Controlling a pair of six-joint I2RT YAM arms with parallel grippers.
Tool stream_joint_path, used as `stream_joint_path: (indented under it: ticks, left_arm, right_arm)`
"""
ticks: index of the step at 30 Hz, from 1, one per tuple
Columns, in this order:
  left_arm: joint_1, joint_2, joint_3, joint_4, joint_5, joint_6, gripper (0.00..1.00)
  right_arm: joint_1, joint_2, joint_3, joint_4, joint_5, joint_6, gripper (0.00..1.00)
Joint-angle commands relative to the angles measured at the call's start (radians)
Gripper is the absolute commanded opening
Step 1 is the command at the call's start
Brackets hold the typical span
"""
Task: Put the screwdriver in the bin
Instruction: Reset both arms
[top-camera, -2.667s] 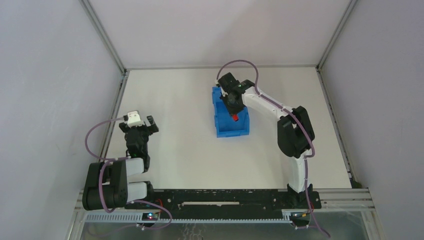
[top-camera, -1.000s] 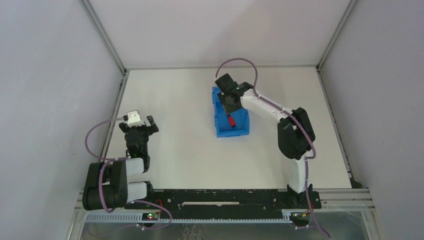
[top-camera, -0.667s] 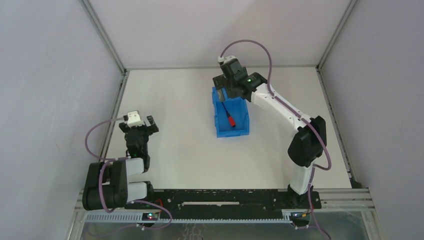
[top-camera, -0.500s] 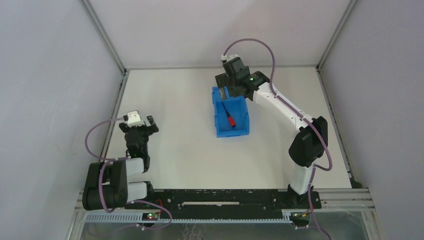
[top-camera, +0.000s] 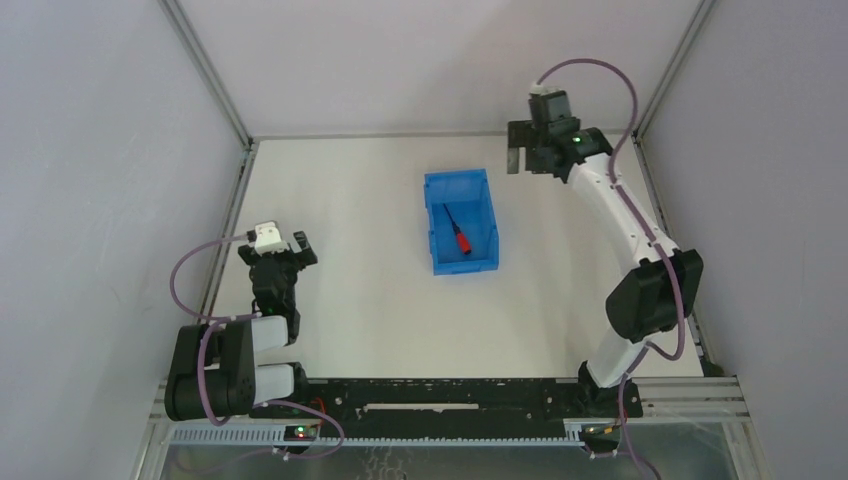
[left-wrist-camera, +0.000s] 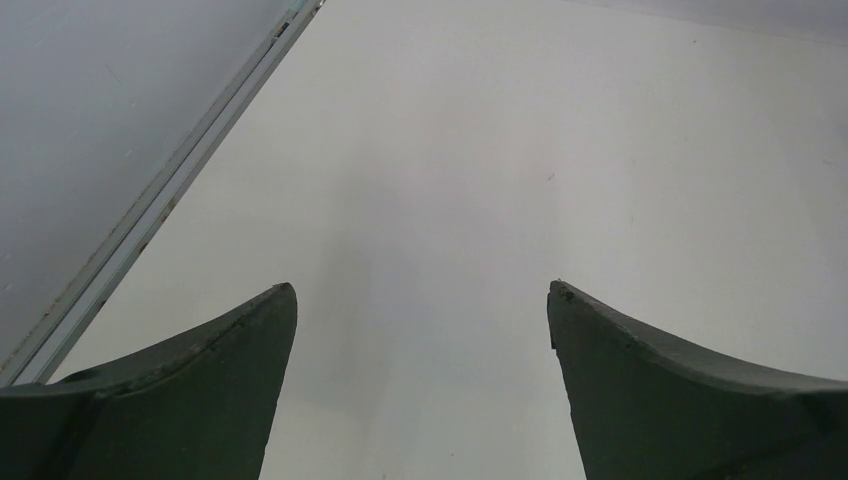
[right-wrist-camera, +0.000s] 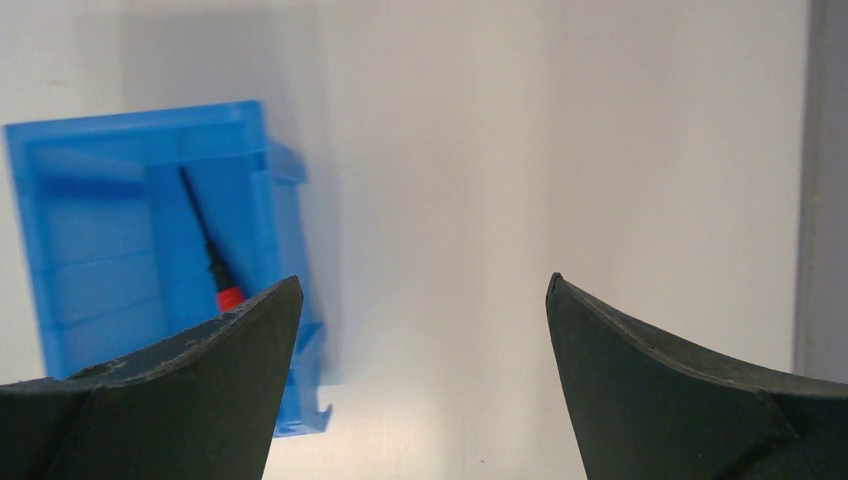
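If we start at the far left, how does the left claw (top-camera: 279, 252) stand? (M.)

Entry 1. It is folded back close to its own base, near the left edge of the table (top-camera: 350, 310). The fingers are spread wide with nothing between them. Seen from its wrist, the left claw (left-wrist-camera: 420, 290) frames bare white tabletop, with a rail and the side wall at the left. (R.)

Moving right, where is the bin? (M.)

Entry 2. The blue bin (top-camera: 436, 225) sits about mid-table, well apart from both arms, its long side running near to far. The screwdriver (top-camera: 455, 229) lies inside on the floor of the bin, slanted. Its black shaft points to the far left corner and its red handle lies toward the near end. No claw touches it. (R.)

And the right side? (M.)

Entry 3. The right arm reaches up toward the far right corner. The right claw (top-camera: 526, 160) hangs well above the table, to the right of the bin and past its far end. Its jaws are wide apart and empty. From its wrist, the right claw (right-wrist-camera: 420, 285) looks down on the table. The bin (right-wrist-camera: 90, 280) is at the left of that view with the screwdriver (right-wrist-camera: 203, 245) in it. (R.)
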Motion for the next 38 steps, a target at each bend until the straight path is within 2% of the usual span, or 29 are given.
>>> stream_joint_path:
  ticks: [1, 10, 20, 38]
  left_arm:
    - [-0.008, -0.015, 0.042, 0.036, -0.005, 0.014, 1.0]
    - [-0.007, -0.015, 0.043, 0.036, -0.005, 0.015, 1.0]
    - [-0.009, -0.015, 0.043, 0.036, -0.005, 0.015, 1.0]
    - [-0.008, -0.015, 0.042, 0.036, -0.006, 0.016, 1.0]
  right_arm:
    - [-0.084, -0.079, -0.039, -0.002, -0.018, -0.012, 1.0]
    - [-0.268, -0.131, -0.102, 0.003, -0.097, -0.08, 1.0]
    - [-0.388, -0.172, -0.161, 0.053, -0.209, -0.095, 1.0]
    - [-0.416, -0.189, -0.192, 0.079, -0.225, -0.114, 1.0]
